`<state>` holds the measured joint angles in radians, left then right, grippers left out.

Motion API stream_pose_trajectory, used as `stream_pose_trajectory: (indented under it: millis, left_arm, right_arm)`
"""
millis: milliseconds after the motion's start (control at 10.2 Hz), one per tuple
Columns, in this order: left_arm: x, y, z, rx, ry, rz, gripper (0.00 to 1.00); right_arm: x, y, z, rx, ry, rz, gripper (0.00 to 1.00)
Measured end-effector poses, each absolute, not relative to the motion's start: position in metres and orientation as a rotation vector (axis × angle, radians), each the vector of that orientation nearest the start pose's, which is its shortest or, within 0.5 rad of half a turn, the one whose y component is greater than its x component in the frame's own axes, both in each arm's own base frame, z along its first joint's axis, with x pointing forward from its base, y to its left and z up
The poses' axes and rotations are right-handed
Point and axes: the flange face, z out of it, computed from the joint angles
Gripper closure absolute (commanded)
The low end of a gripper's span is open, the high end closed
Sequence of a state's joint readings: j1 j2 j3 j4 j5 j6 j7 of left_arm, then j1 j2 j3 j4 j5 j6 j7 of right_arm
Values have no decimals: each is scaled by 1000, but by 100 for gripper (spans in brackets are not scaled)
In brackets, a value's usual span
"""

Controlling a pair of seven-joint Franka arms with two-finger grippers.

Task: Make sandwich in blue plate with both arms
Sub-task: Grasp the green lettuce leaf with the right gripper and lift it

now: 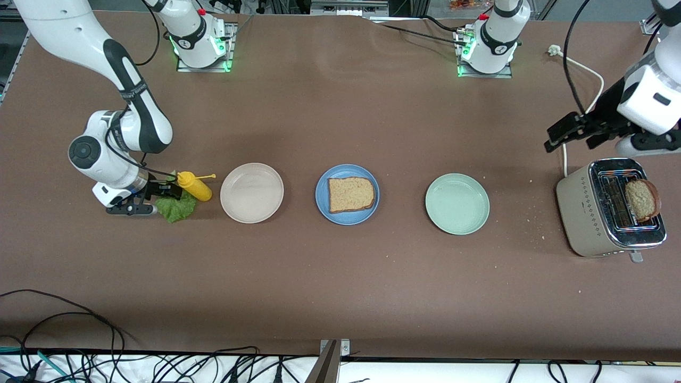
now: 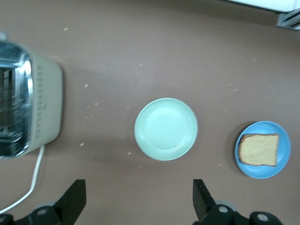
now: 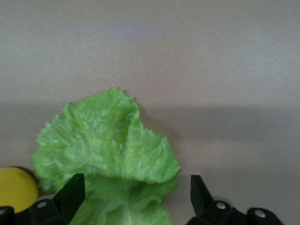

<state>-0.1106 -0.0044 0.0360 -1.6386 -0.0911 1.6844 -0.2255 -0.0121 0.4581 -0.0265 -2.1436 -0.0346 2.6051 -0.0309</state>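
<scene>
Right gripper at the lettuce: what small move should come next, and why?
Probably lower and close. The right gripper is open beside the lettuce leaf, one bread slice lies bare on the blue plate, and the left gripper waits above the toaster.

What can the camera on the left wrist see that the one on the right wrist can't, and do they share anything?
Only the left wrist view shows the toaster, the empty mint-green plate and the blue plate with one bread slice on it.

Only the right wrist view shows the lettuce leaf lying on the table, with a bit of the yellow bottle beside it.

Both show the brown table and that arm's own open hand: the left hand high over the table, the right hand low over the lettuce.
</scene>
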Motion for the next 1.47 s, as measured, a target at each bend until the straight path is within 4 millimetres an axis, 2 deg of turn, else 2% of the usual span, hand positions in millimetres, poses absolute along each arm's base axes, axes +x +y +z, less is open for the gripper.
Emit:
stream_pose_trajectory:
  millis: [98, 196, 294, 393, 491, 687, 883, 1079, 1276, 1472]
  left_arm:
    - [553, -40, 607, -3200, -273, -34, 0]
    - [548, -30, 605, -3182, -293, -16, 0]
    - [543, -21, 603, -3174, -315, -3, 0]
    - [539, -16, 601, -3171, -330, 7, 0]
    - [537, -13, 599, -3165, -335, 11, 0]
    - [534, -26, 599, -3137, -283, 6, 0]
    - [534, -36, 596, -3135, -253, 14, 0]
    - [536, -38, 593, -3135, -250, 13, 0]
    - [536, -41, 594, -3135, -243, 14, 0]
    - [536, -42, 601, -3137, -244, -9, 0]
  right_arm:
    - [569, -23, 178, -3171, -35, 0, 31]
    - [569, -24, 177, -3171, -34, 2, 61]
    - [569, -24, 176, -3171, -34, 4, 83]
    - [568, -24, 175, -3171, -37, 8, 90]
    - [569, -24, 176, -3171, -55, 5, 95]
    - [571, -25, 180, -3171, -83, -8, 100]
    - [574, -25, 184, -3170, -116, -11, 100]
    - [587, -28, 197, -3169, -143, 47, 100]
    - [612, -31, 233, -3165, -168, 124, 100]
    - [632, -33, 278, -3158, -175, 204, 100]
